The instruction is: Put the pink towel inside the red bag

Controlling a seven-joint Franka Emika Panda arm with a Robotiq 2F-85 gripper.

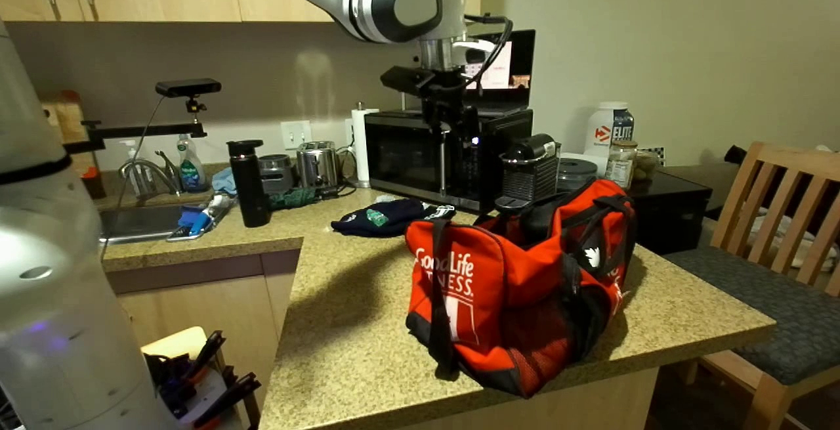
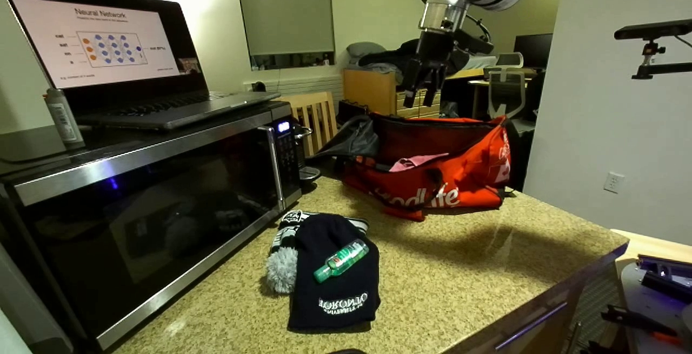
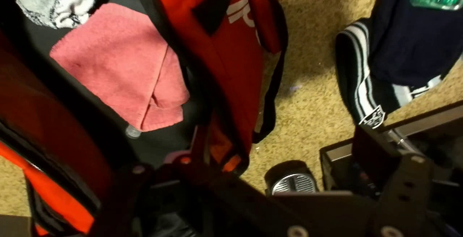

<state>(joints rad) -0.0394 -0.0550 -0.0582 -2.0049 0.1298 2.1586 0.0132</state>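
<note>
"What writing can you make out?"

"'GoodLife' across the red bag (image 1: 525, 279), 'Toronto' on the navy hat (image 2: 346, 285), 'Neural Network' on the laptop (image 2: 124, 73), 'ELITE' on the white tub (image 1: 607, 128)."

"And inside the bag?"

"The pink towel (image 3: 119, 61), lying beside a grey-and-white cloth (image 3: 54, 0)."

"How's the gripper (image 2: 419, 102)?"

"Pointing down, higher than the bag, jaws spread apart and clasping nothing."
</note>
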